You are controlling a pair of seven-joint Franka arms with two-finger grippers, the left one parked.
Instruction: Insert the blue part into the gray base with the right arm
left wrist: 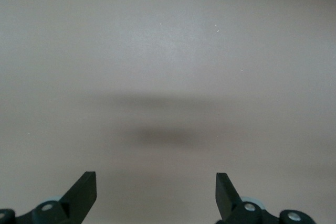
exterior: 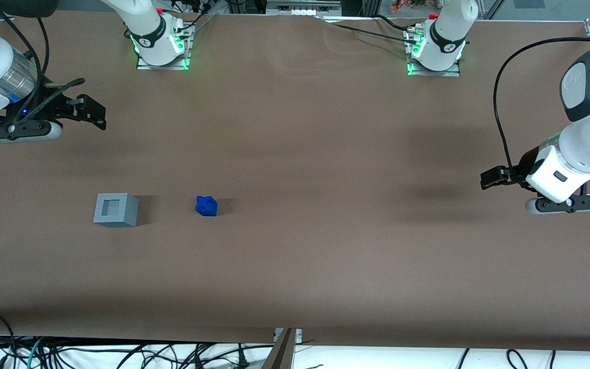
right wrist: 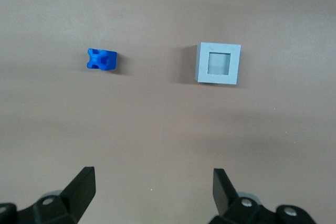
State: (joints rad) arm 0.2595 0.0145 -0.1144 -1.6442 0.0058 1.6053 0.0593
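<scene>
The blue part (exterior: 206,206) lies on the brown table, beside the gray base (exterior: 116,209), a short gap between them. The base stands upright with its square recess facing up and empty. My right gripper (exterior: 101,117) hovers above the table, farther from the front camera than the base, at the working arm's end. It is open and empty. In the right wrist view the gripper (right wrist: 152,177) has its black fingers (right wrist: 84,182) spread wide over bare table, with the blue part (right wrist: 101,59) and the gray base (right wrist: 219,64) both ahead of it and apart from it.
The brown table (exterior: 295,266) stretches wide around both pieces. Two arm bases with green lights (exterior: 162,48) (exterior: 433,54) stand at the table's back edge. Loose cables (exterior: 121,353) lie along the front edge.
</scene>
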